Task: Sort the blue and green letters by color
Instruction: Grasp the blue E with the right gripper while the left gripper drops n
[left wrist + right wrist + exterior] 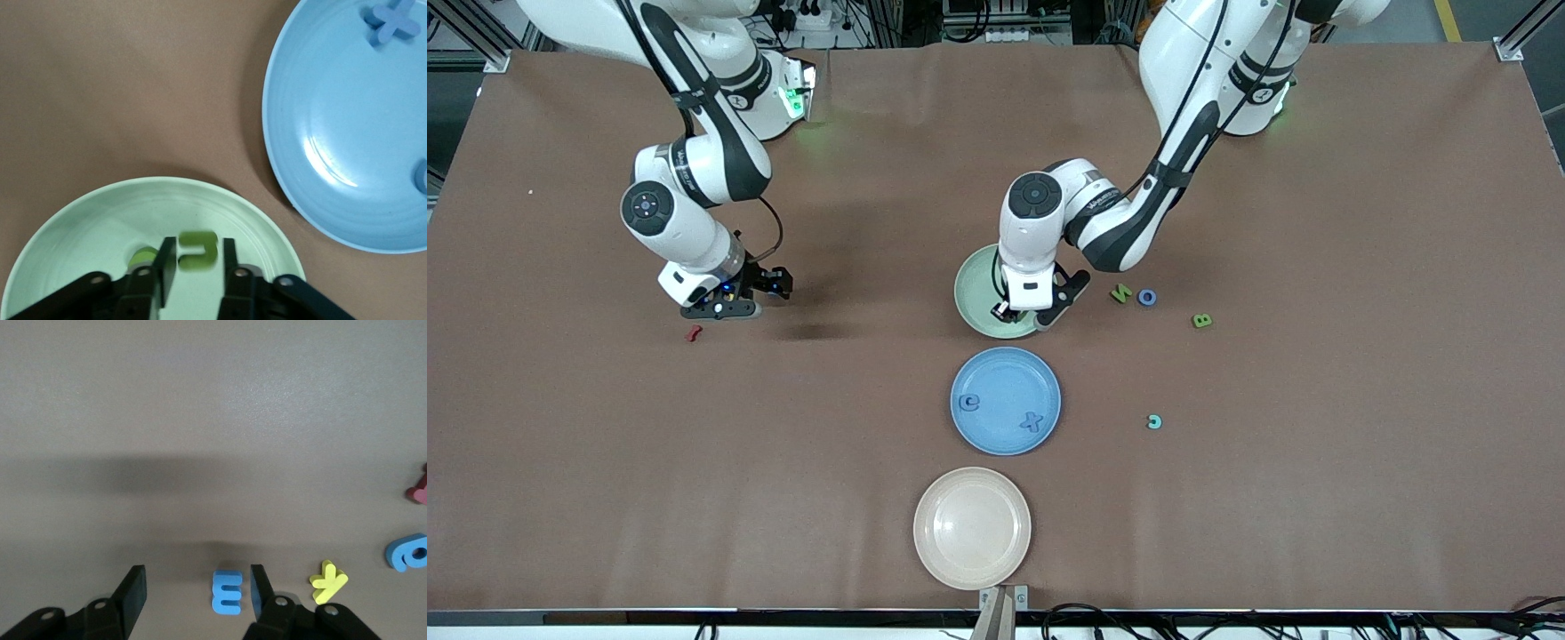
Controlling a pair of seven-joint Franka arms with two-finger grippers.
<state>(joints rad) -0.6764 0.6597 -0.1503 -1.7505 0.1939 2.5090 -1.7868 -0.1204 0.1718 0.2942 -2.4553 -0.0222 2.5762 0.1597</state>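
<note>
Nearest the front camera sits an empty cream plate (972, 528), and just farther off a blue plate (1005, 400) already holds a blue C (968, 402) and a blue X (1032, 421). Farther again, over the green plate (971, 289), the left gripper (194, 267) is letting go of a green letter (197, 251) between its narrow pads. Loose on the table toward the left arm's end lie a green N (1120, 292), a blue O (1147, 297) and a green B (1202, 320). Toward the right arm's end, the right gripper (198, 590) hangs low with jaws spread around a blue E (227, 592). These chunky pieces look light, soft and slightly squashy, so a gentle pinch across the flat outer edges should hold.
</note>
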